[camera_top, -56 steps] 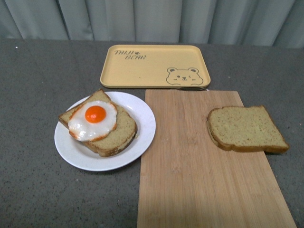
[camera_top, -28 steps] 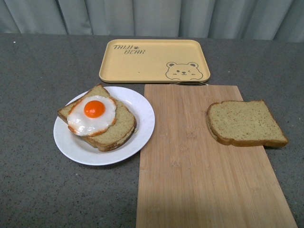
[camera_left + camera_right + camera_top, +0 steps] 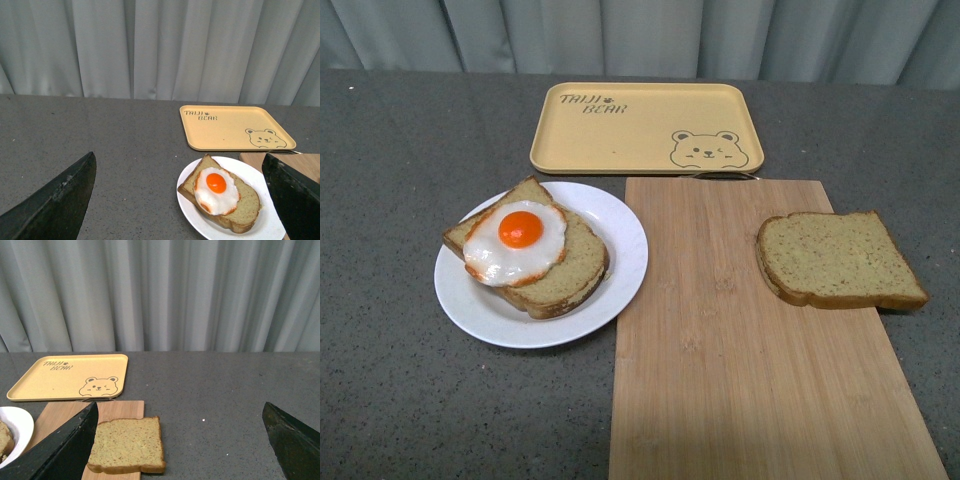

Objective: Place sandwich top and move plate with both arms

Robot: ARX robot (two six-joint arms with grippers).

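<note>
Front and wrist views, before the first reach. The sandwich top [image 3: 838,258] lies flat at the right edge of the cutting board [image 3: 740,360], its right side hanging past that edge, well apart from the plate [image 3: 620,262], which sits on the table [image 3: 400,400] with its rim meeting the board's left edge. The plate holds one bread slice [image 3: 575,278] with a fried egg [image 3: 517,240] on it, set toward the slice's left side. Nothing shows on the yellow tray [image 3: 645,125] beyond the board but its printed bear. Your left gripper [image 3: 178,155] and right gripper [image 3: 180,404] both hang above the table with jaws spread wide and nothing between them; neither arm shows in the front view. Expect trouble at three places. A pinch on one edge of the soft slice would probably bend or tear it, so take it by the overhanging side. Setting it down off-centre or pressing it could push the egg off the lower slice. When you lift the plate with both arms, uneven height between them would tilt it and slide the stack, and its rim may catch on the board's edge.
</note>
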